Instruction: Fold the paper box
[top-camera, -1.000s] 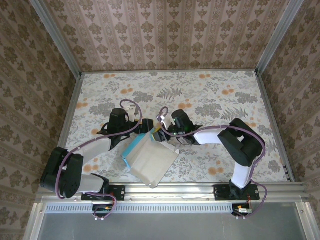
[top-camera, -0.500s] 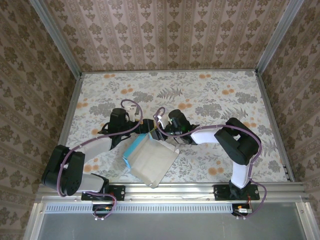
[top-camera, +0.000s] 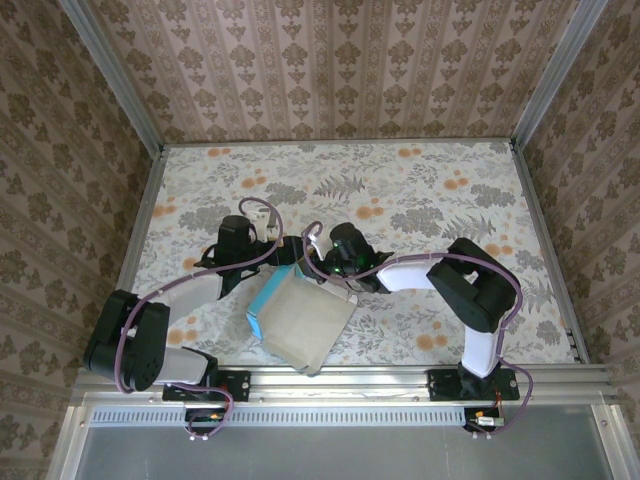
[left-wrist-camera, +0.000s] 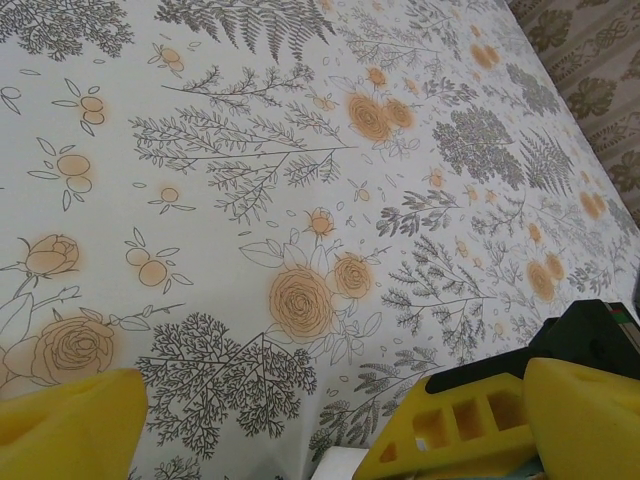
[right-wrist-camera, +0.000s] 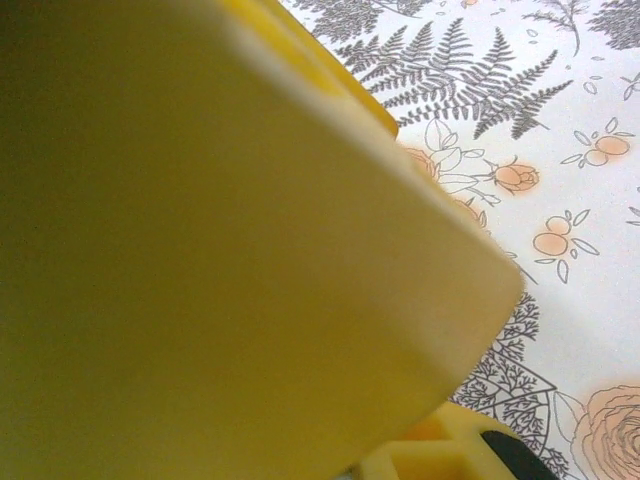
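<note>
The paper box (top-camera: 302, 322) lies white face up near the table's front edge, with a turquoise wall (top-camera: 262, 300) standing along its left side. My left gripper (top-camera: 284, 257) sits at the box's far corner, its yellow fingers (left-wrist-camera: 62, 430) wide apart and open, and a white corner of the box (left-wrist-camera: 338, 465) shows between them. My right gripper (top-camera: 314, 262) presses in at the same far edge, right beside the left one. One of its yellow fingers (right-wrist-camera: 240, 250) blocks its own wrist view, so its jaws cannot be read. A ribbed yellow finger (left-wrist-camera: 455, 432) of the right gripper reaches between my left fingers.
The floral tablecloth (top-camera: 420, 190) stretches open behind and to the right of the arms. Patterned walls (top-camera: 330, 70) enclose the table on three sides. A metal rail (top-camera: 340, 378) runs along the front edge just below the box.
My right gripper has slid left along the box's far edge toward the left gripper. The turquoise flap seen at that edge a second ago is now partly covered. The box barely shifted.
</note>
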